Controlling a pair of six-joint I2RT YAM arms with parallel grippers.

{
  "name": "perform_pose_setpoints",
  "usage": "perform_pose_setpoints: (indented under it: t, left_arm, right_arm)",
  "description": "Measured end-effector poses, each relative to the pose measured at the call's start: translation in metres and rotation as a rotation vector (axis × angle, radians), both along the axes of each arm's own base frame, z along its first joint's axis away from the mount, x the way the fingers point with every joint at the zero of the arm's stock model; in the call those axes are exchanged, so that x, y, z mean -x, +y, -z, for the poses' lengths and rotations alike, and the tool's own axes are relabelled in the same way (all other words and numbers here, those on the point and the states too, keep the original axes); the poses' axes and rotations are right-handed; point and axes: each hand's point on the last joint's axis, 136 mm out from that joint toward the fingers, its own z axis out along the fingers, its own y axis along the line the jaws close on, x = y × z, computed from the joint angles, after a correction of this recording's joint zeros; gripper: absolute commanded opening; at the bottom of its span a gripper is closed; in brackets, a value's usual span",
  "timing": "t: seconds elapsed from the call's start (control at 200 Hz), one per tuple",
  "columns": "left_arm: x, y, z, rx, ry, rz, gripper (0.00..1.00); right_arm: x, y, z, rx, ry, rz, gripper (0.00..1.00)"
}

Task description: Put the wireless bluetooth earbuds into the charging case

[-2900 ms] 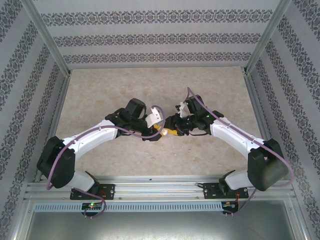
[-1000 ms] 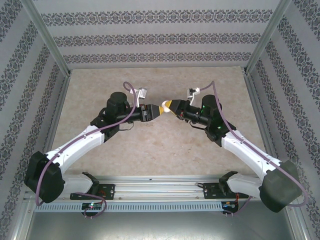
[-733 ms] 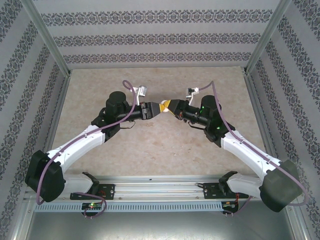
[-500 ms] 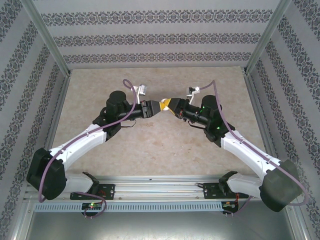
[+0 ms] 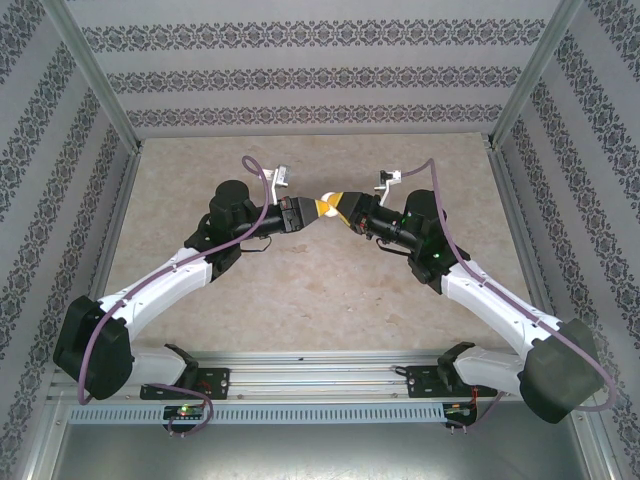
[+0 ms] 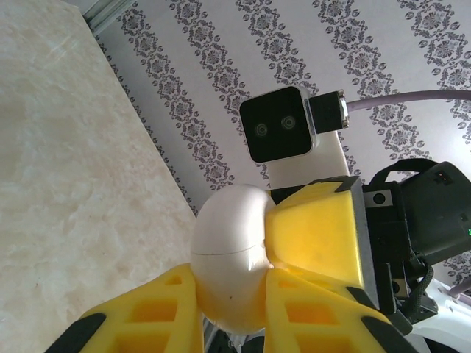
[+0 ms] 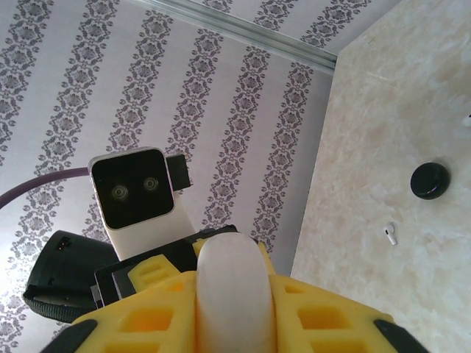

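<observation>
The white egg-shaped charging case [image 5: 328, 207] hangs in the air over the back middle of the table, lid shut. My left gripper [image 5: 318, 211] is shut on it from the left, its yellow fingers [image 6: 154, 309] pressed on both sides of the case [image 6: 228, 257]. From the right, my right gripper [image 5: 341, 209] also clamps the case [image 7: 232, 290] between its yellow fingers [image 7: 324, 316]. One white stemmed earbud [image 7: 390, 234] lies on the table in the right wrist view.
A black round puck [image 7: 429, 180] lies on the marble tabletop [image 5: 320, 290] near the earbud. Patterned walls and metal posts [image 5: 95, 85] close in the table on three sides. Both arms meet tip to tip mid-table.
My left gripper has closed onto the case that the right gripper was holding. Both grippers have drifted slightly toward the back wall with the case between them.
</observation>
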Motion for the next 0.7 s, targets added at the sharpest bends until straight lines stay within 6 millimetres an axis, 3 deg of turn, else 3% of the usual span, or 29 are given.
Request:
perform_pose_setpoints:
  t: [0.42, 0.699]
  left_arm:
    - [0.009, 0.000, 0.001, -0.046, -0.071, 0.036, 0.01]
    - [0.022, 0.002, 0.003, -0.097, -0.128, 0.086, 0.00]
  right_arm:
    - [0.008, -0.004, 0.001, 0.023, -0.003, -0.033, 0.30]
    - [0.006, -0.010, 0.007, 0.043, 0.034, -0.035, 0.38]
